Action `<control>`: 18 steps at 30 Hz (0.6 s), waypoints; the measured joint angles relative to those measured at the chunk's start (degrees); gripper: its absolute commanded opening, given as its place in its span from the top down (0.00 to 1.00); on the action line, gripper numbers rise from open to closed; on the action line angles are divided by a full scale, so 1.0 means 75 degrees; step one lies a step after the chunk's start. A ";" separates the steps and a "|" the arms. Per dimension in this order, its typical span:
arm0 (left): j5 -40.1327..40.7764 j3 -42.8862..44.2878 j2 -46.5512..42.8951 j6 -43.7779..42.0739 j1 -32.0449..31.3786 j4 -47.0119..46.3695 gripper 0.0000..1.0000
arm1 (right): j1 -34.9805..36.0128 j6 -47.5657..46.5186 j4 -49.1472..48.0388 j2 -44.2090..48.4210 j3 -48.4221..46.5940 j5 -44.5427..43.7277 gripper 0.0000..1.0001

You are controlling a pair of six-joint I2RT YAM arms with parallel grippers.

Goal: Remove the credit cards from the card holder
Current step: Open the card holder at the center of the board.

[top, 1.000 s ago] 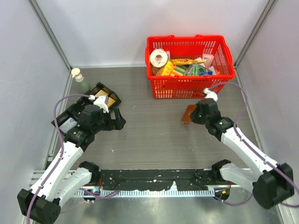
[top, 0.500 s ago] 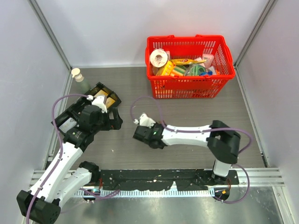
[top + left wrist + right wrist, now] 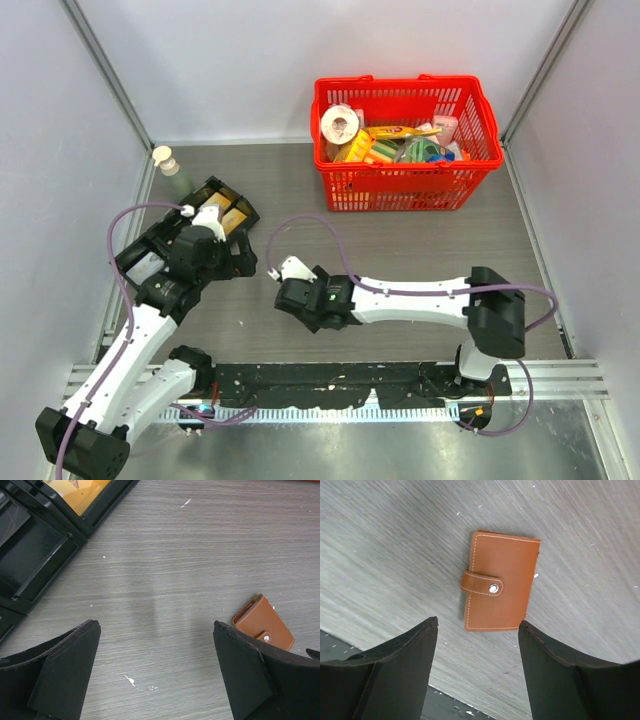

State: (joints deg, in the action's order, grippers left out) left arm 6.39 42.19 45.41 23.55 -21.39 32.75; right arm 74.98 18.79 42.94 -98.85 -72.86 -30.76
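Note:
The card holder (image 3: 500,582) is a small brown leather wallet lying flat on the grey table, folded shut with its tab snapped. The credit cards are hidden inside it. My right gripper (image 3: 478,623) hovers open just short of its near edge, with nothing between the fingers. In the top view the right gripper (image 3: 297,298) sits left of centre near the front and covers the holder. In the left wrist view the card holder (image 3: 263,628) lies beside the right fingertip (image 3: 235,650). My left gripper (image 3: 155,627) is wide open over bare table, near the black tray.
A black compartmented tray (image 3: 160,262) lies at the left, with orange-yellow flat items (image 3: 225,212) in its far compartments. A small bottle (image 3: 165,160) stands at the back left. A red basket (image 3: 405,190) full of goods sits at the back right. A black rail (image 3: 330,380) runs along the front edge.
My right arm swung from the right side of the table to left of centre with the card holder, then opened and left it lying on the table. The left arm barely moved.

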 measured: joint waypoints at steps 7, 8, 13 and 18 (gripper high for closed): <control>-0.0761 0.0003 0.0484 0.0641 -0.0003 0.0026 0.05 | -0.1504 0.0600 -0.1276 0.1827 0.1953 0.1868 0.42; -0.0921 0.0003 0.0606 0.0816 -0.0032 0.0017 0.07 | -0.2002 0.0691 -0.1504 0.2133 0.2361 0.2226 0.42; -0.1440 -0.0055 0.1198 0.1711 -0.0705 -0.0286 0.14 | -0.3853 0.0959 -0.2416 0.2932 0.3756 0.3634 0.43; -0.1425 -0.0367 0.1964 0.2690 -0.1918 -0.1142 0.19 | -0.4450 0.1096 -0.3372 0.2943 0.4491 0.4873 0.47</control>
State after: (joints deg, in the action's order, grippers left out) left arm -4.29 39.44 60.14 43.72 -35.77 24.18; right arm 41.60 27.00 17.65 -76.77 -39.18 5.78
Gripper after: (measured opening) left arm 0.832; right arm 0.562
